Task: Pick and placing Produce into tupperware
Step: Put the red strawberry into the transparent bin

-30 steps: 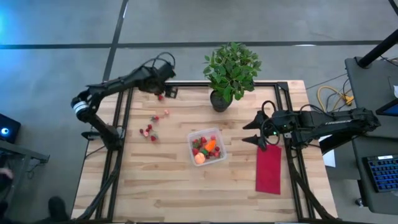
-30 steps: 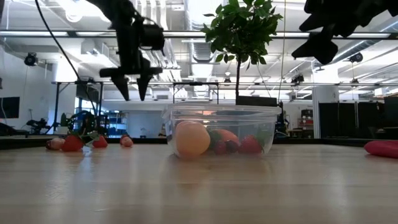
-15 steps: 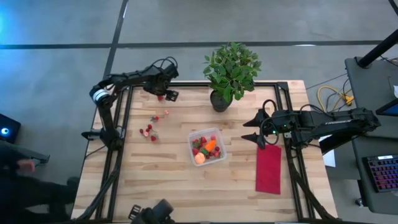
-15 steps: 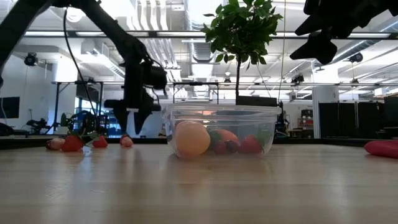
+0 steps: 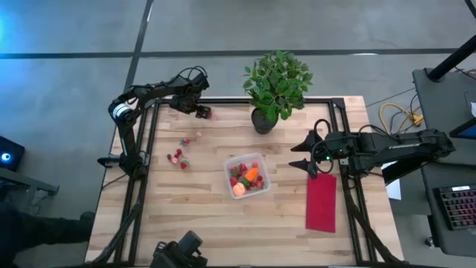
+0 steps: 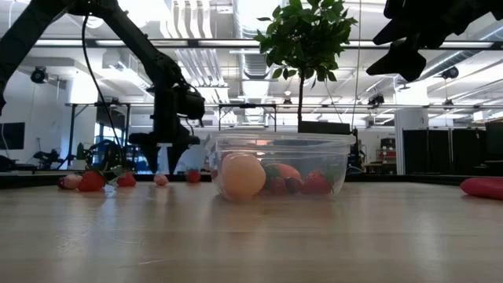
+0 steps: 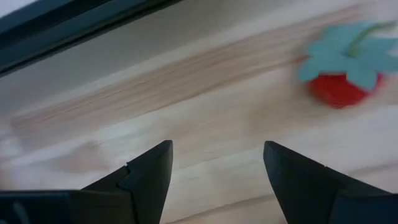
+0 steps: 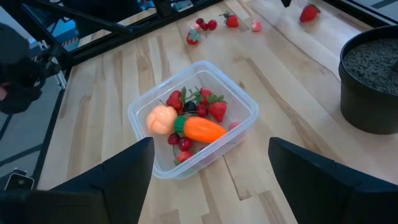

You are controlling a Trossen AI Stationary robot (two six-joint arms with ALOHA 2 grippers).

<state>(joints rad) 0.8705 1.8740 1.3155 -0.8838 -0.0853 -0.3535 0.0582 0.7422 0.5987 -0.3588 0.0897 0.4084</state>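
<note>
My left gripper (image 5: 199, 112) stands open, pointing down, low over the table's far edge, with bare wood between its fingers (image 7: 214, 168). A red strawberry with a green top (image 7: 341, 84) lies just to its right (image 5: 209, 114), untouched. Several more strawberries (image 5: 178, 152) lie loose at mid left. The clear tupperware (image 5: 248, 176) rests flat at the table's middle and holds an orange carrot (image 8: 202, 129), a peach-coloured fruit (image 8: 160, 118) and strawberries. My right gripper (image 5: 299, 158) hangs open above the table, right of the tupperware.
A potted leafy plant (image 5: 277, 85) stands at the far edge, right of my left gripper. A red cloth (image 5: 321, 202) lies flat at the right. Black frame rails (image 5: 145, 149) run along the table's left, far and right sides. Bare wood spans the near half.
My left gripper has come down toward the table at the far edge and turned a little, staying open. The strawberry there has shifted toward the table's right and now lies right of the gripper.
</note>
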